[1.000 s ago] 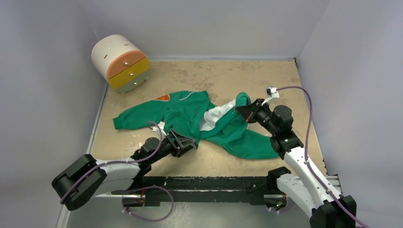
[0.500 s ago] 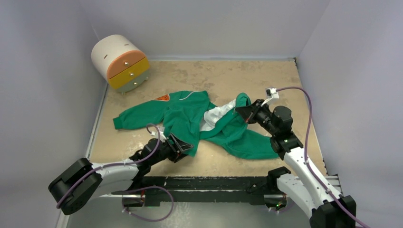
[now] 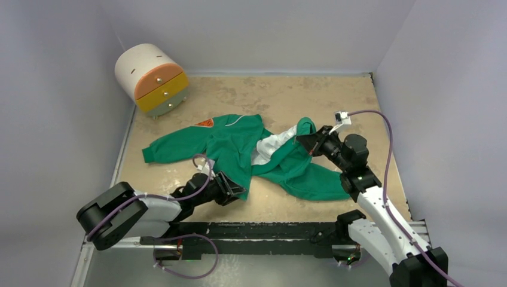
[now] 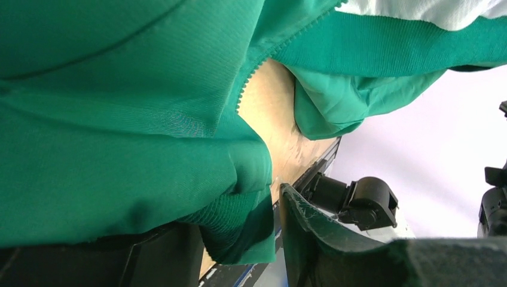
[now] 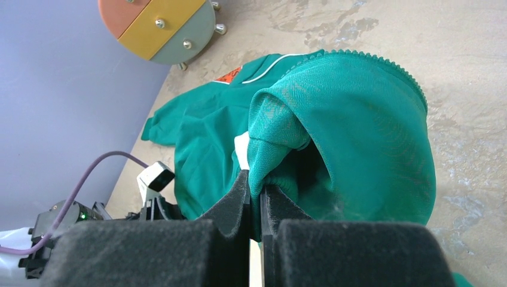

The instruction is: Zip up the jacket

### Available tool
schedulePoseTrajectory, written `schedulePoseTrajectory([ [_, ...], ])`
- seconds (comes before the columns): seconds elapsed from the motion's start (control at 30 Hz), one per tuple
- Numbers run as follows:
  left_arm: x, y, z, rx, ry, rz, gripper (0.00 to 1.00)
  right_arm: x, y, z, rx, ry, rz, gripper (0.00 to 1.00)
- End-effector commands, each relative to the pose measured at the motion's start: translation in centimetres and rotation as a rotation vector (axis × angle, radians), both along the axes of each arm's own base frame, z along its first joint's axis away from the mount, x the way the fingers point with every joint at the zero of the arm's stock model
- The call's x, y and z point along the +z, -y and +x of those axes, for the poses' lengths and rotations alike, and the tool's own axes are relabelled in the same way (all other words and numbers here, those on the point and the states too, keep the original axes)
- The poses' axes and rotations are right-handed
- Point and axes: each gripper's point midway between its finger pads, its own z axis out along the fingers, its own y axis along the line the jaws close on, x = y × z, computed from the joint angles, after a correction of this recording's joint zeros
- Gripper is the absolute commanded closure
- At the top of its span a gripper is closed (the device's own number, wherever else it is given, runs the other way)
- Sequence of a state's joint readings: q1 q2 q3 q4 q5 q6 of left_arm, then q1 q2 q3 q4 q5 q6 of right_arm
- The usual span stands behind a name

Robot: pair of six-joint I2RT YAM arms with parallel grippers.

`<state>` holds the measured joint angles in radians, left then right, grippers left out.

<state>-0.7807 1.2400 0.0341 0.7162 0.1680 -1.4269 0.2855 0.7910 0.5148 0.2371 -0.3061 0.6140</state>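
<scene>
The green jacket point(image 3: 239, 146) lies open and crumpled on the tan table, with an orange patch point(image 3: 204, 123) and pale lining point(image 3: 270, 145) showing. My left gripper point(image 3: 232, 190) is at the jacket's near hem. In the left wrist view the jaws point(image 4: 239, 233) are open, with the ribbed hem corner point(image 4: 230, 218) between them and a gap to the right finger point(image 4: 311, 233). Zipper teeth point(image 4: 263, 60) run along the front edge above. My right gripper point(image 3: 304, 142) is shut on a fold of the jacket's fabric point(image 5: 281, 131), held slightly raised.
A white round drawer unit point(image 3: 152, 79) with orange, yellow and grey drawers stands at the back left, also in the right wrist view point(image 5: 161, 27). Grey walls close in on three sides. The table's near edge and the arm bases point(image 3: 269, 230) lie just nearer than the left gripper.
My left arm has shifted: its gripper slid slightly nearer along the hem and its elbow swung right. The right gripper has held its grip and barely moved.
</scene>
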Motion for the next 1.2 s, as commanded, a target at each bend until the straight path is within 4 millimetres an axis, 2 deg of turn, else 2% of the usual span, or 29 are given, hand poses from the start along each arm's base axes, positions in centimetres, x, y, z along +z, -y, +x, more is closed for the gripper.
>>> schedulePoseTrajectory([
  [0.0,3.6,2.3,0.6,-0.07,0.119,-0.098,0.56,1.4,-0.1,-0.1,0.011,0.052,0.022,1.0],
  [0.1,3.8,2.7,0.5,-0.086,0.126,-0.102,0.58,1.3,-0.1,-0.1,0.013,0.049,0.02,1.0],
  [0.23,3.7,3.1,0.3,-0.11,0.127,-0.099,0.77,1.2,-0.1,-0.1,0.011,0.049,0.019,1.0],
  [0.33,2.9,3.0,0.2,-0.109,0.116,-0.08,0.87,1.1,-0.1,-0.2,0.01,0.045,0.021,1.0],
  [0.4,2.5,2.9,0.2,-0.109,0.107,-0.07,1.0,1.2,-0.1,-0.2,0.01,0.046,0.021,1.0],
  [0.47,2.3,2.9,0.1,-0.11,0.104,-0.067,1.0,1.2,-0.1,-0.2,0.01,0.047,0.02,1.0],
  [0.63,3.4,3.1,0.3,-0.098,0.126,-0.102,1.0,1.1,-0.2,-0.3,0.017,0.043,0.022,1.0],
  [0.8,7.2,2.8,1.9,-0.033,0.239,-0.146,1.0,1.9,-0.7,-0.8,0.062,0.077,0.02,1.0],
  [0.93,11.3,2.0,3.4,0.058,0.347,-0.187,1.0,3.1,-1.3,-1.6,0.107,0.138,0.082,1.0],
  [1.03,16.0,1.9,4.2,0.09,0.455,-0.23,1.0,3.6,-2.3,-2.8,0.174,0.178,0.153,1.0],
  [1.17,21.2,1.5,5.6,0.155,0.581,-0.255,1.0,5.6,-3.4,-4.5,0.271,0.251,0.27,1.0],
])
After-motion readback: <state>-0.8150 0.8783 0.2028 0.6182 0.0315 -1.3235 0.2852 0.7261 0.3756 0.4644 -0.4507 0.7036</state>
